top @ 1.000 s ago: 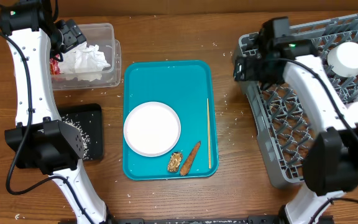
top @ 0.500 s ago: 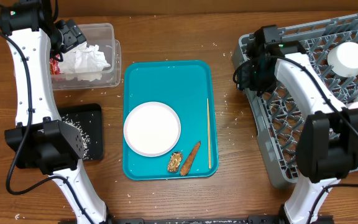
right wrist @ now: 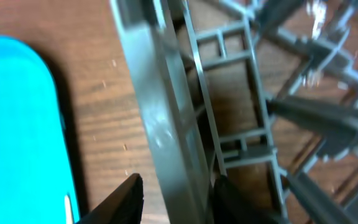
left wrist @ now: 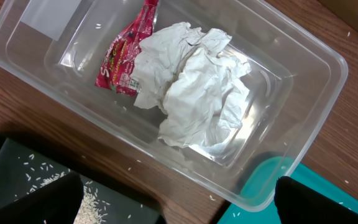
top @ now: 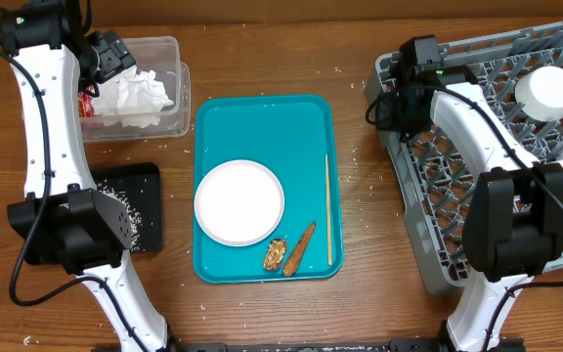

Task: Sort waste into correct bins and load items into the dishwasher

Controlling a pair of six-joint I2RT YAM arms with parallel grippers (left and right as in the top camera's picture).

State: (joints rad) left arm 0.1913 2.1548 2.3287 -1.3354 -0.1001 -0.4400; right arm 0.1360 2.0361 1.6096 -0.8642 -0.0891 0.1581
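The left gripper (top: pixel 113 54) hangs at the upper left of the overhead view, over a clear bin (top: pixel 176 115). In the left wrist view its fingers (left wrist: pixel 328 202) show only as dark shapes in the bottom corners. They are wide apart and nothing is between them. Inside the bin lie a crumpled white paper (left wrist: pixel 194 93) and a red wrapper (left wrist: pixel 126 56), touching each other. Just below the bin in the overhead view sits a black tray (top: pixel 133 205) scattered with rice grains.

A teal tray (top: pixel 262 122) fills the centre. On it, toward the lower left, rests a white plate (top: pixel 239 202). A chopstick (top: pixel 327 208) lies lengthwise along the tray's right side. Near the bottom edge are a carrot scrap (top: pixel 301 246) and a brown scrap (top: pixel 275 254), just beside each other.

The rack (top: pixel 457 235) takes up the right side, with white cups (top: pixel 547 88) standing along its right edge. The right gripper (top: pixel 387 106) is at the rack's upper left corner. The right wrist view is blurred. It shows the fingers (right wrist: pixel 128 198) partly closed, with the rack's grey wall between them. Whether they touch the wall cannot be told. The teal tray shows at the left edge of that view.
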